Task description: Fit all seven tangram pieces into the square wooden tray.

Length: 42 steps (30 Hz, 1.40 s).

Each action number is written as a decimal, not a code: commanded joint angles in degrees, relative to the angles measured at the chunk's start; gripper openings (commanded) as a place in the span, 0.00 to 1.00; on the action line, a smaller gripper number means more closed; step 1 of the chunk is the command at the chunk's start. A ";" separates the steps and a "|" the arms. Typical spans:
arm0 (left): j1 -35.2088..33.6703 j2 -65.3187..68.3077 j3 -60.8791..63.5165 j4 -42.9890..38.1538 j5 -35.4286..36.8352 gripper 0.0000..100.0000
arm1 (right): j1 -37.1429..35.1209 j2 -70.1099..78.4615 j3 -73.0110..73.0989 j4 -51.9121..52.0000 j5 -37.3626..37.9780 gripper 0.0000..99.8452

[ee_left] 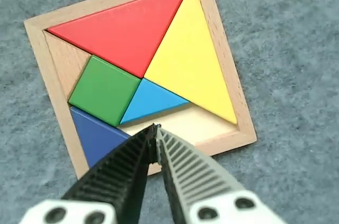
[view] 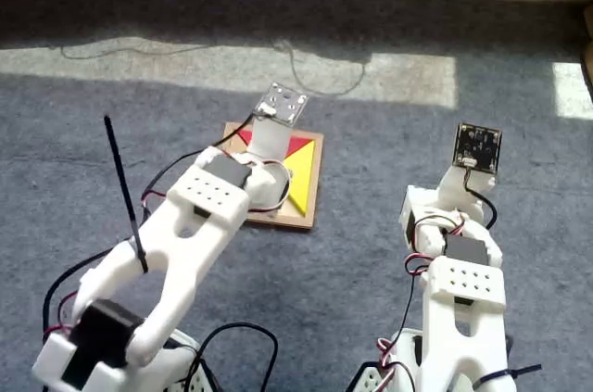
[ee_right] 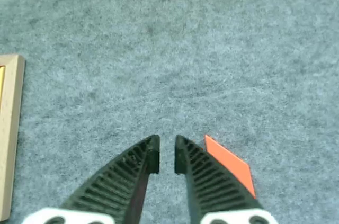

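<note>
The square wooden tray [ee_left: 37, 54] lies on grey carpet. In it sit a red large triangle [ee_left: 124, 25], a yellow large triangle [ee_left: 193, 65], a green square [ee_left: 103, 90], a light blue small triangle [ee_left: 151, 99] and a dark blue piece [ee_left: 95, 136], partly hidden by my fingers. A small triangle of plain wood sits there too, and bare wood shows in a slot [ee_left: 185, 123]. My left gripper [ee_left: 155, 130] hangs shut and empty over the tray's edge by the slot. My right gripper [ee_right: 167, 152] hovers over carpet, open by a narrow gap and empty, with an orange flat piece [ee_right: 229, 164] right beside one finger.
In the high view the left arm covers most of the tray [view: 310, 196], and the right arm [view: 463, 271] stands off to the right. A thin cable [view: 315, 77] trails on the carpet behind the tray. The tray's rim [ee_right: 10, 128] lies off to one side of my right gripper.
</note>
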 commanded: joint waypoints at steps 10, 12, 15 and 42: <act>-5.93 -11.91 6.20 -2.29 0.09 0.01 | 0.04 3.56 -12.44 18.15 0.79 0.20; -5.85 -11.91 6.20 -2.29 0.09 0.01 | 1.27 8.31 -15.87 20.00 0.79 0.20; -5.85 -11.91 6.20 -2.29 0.09 0.01 | 4.35 17.19 -20.88 21.49 0.79 0.20; -6.20 -12.00 6.20 -2.55 0.09 0.01 | 11.30 47.60 -47.08 39.60 0.79 0.20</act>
